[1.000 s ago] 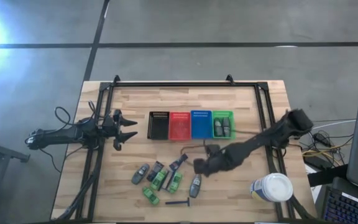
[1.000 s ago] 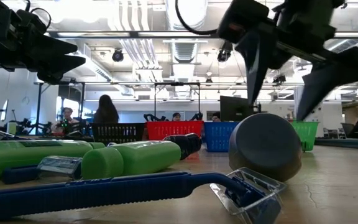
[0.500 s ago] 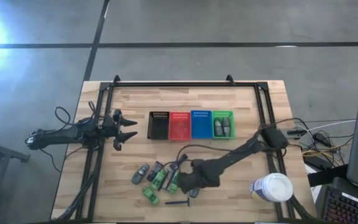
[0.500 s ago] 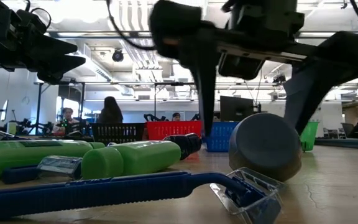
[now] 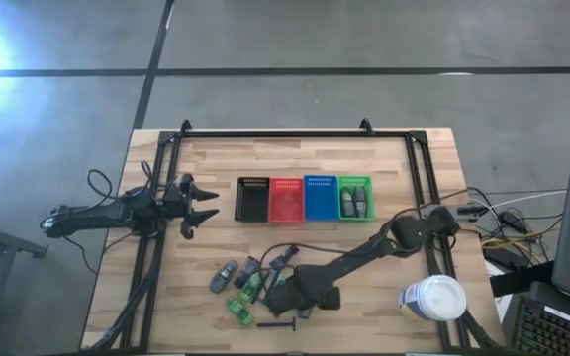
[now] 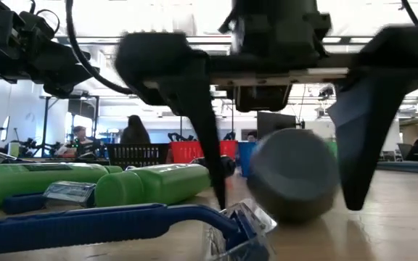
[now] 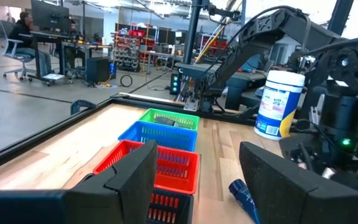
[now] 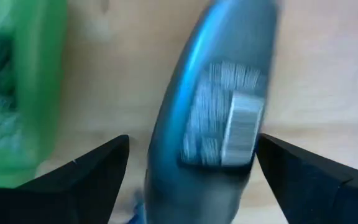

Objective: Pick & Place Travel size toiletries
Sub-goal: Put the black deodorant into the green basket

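Observation:
The toiletries lie in a cluster (image 5: 250,287) near the table's near edge: green tubes (image 6: 151,183), grey tubes and a blue-handled razor (image 6: 85,226). My right gripper (image 5: 300,297) is open and low over the cluster. Its fingers stand on either side of a grey oblong tube (image 6: 292,174), which lies on the table and fills the right wrist view (image 8: 219,106) between the fingers (image 8: 192,140). My left gripper (image 5: 206,210) waits open above the table's left side. Two grey tubes (image 5: 354,204) lie in the green basket. My right gripper comes down from above with one finger (image 6: 194,123) on each side of the grey tube's end (image 6: 292,174). The tube lies on the table. Whether a finger touches it, I cannot tell.
A row of black, red, blue and green mesh baskets (image 5: 305,198) stands mid-table. The big white tub (image 5: 433,297) stands at the near right corner. A black frame rail (image 5: 295,133) runs around the table. Bare wood lies between the baskets and the cluster.
My right gripper has moved a short way from just right of the table's middle toward the left and near edge, and come down over the grey tube, open throughout. In the low view the grey tube and the razor's head have shifted a little toward the table's left.

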